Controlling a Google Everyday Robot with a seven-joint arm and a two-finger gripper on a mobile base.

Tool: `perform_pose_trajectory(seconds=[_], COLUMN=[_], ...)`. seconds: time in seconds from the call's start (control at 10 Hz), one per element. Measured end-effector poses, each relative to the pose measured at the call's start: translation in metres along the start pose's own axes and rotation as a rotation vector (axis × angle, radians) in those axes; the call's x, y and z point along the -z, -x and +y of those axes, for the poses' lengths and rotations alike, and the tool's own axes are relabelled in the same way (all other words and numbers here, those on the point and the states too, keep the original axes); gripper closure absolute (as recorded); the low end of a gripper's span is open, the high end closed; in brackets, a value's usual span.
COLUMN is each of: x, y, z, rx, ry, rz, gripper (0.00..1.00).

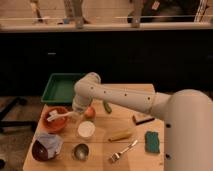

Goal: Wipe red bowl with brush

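The red bowl (54,120) is a shallow orange-red bowl at the left of the wooden table (127,155). The white brush (59,116) lies across the bowl's inside, its handle running right toward my gripper (76,113). My gripper sits just right of the bowl's rim, at the end of my white arm (120,97), which reaches in from the right. The gripper holds the brush handle.
A green tray (60,89) stands behind the bowl. An orange fruit (90,112), a green vegetable (107,107), a white cup (86,129), a metal cup (80,151), a maroon bowl with a cloth (45,146), a fork (122,150), a banana (121,135), a green sponge (152,142) and a wooden brush (143,119) lie around.
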Motion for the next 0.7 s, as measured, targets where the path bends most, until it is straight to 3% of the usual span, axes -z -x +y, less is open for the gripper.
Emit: perform_pose_trajectory(seconds=[0.4,0.7], x=[-0.006,0.0], y=[0.022,-0.001], z=[0.011,0.014], rx=[0.053,0.029], ry=[0.023,0.025], rz=[0.004,0.016], gripper=[1.0,1.0])
